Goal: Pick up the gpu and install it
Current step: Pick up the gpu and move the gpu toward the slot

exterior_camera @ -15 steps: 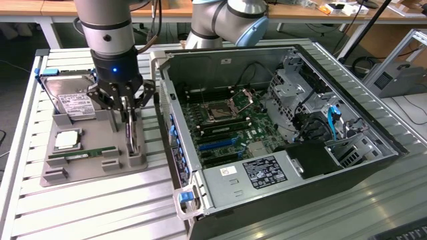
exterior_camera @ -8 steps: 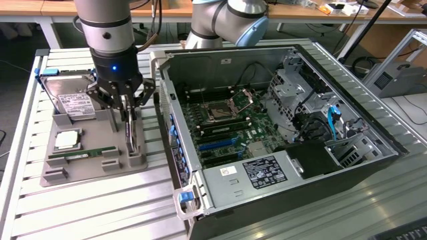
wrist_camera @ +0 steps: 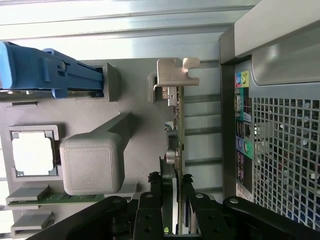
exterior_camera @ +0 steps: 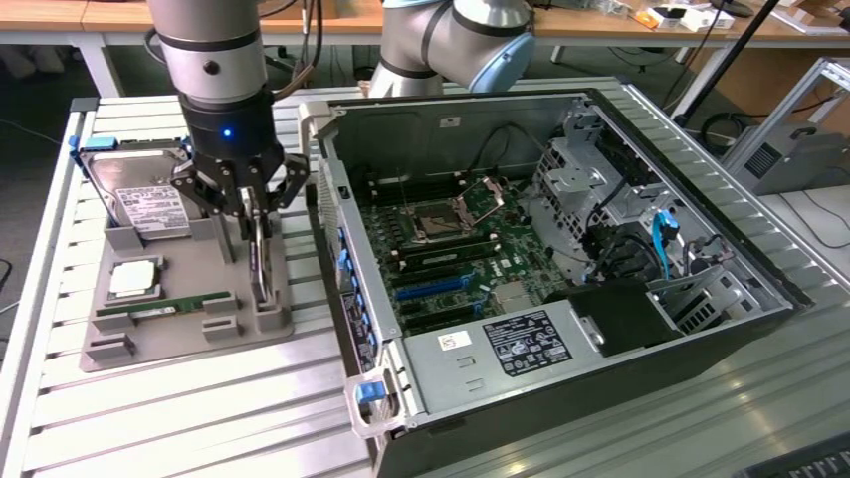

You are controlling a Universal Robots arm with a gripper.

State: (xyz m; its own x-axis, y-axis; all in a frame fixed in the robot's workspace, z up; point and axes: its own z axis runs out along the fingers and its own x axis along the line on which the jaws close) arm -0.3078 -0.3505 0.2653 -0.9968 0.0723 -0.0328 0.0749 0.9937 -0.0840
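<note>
Pinches gpu (exterior_camera: 266,274) by top edge in gripper (exterior_camera: 253,217) — stood upright in grey holder (exterior_camera: 173,349), nine o'clock of case (exterior_camera: 531,344), likely for straddling.

The arm (exterior_camera: 213,60) hangs vertical, gripper (exterior_camera: 254,244) pointing straight down (jaws pinched narrow on the gpu (wrist_camera: 176,107)).

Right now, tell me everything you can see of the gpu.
The gpu is a thin, flat card standing on its edge in the gray holder tray, which sits beside the open computer case. In the wrist view it is seen edge-on: a dark board with small parts along it, and a silvery metal bracket with a notched tab at one end. The gripper is down at the card, away from the bracket end. The card is not yet in the case.
</note>
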